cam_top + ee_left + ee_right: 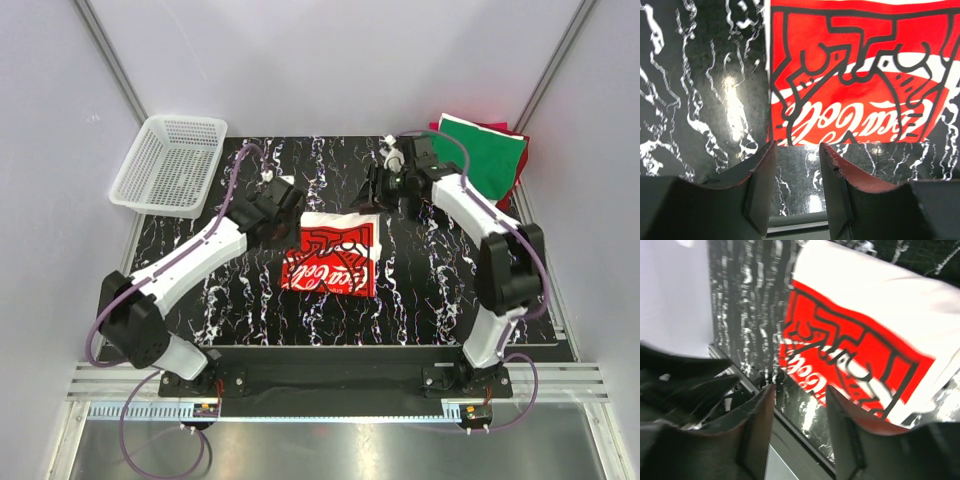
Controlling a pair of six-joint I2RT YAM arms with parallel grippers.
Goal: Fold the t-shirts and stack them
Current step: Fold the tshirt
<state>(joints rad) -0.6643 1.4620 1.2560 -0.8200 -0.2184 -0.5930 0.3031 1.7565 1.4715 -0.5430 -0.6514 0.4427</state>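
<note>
Left hand [797,145] and right hand [800,390] both gape empty near the folded printed tee [333,255], mid worktop [420,300]. Lifting it by one edge toward the green tee [490,155] in the far right corner risks unfolding it.

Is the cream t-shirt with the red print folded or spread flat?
Folded: the cream red-print t-shirt lies as a compact rectangle, no sleeves showing, on the black marbled table.

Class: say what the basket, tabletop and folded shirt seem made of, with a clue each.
Basket: probably white plastic; rigid moulded mesh. Tabletop: glossy black, white-veined marble look; glare shows shine, stone or laminate unclear. Shirt: soft matte cloth, red print; folded flat.
</note>
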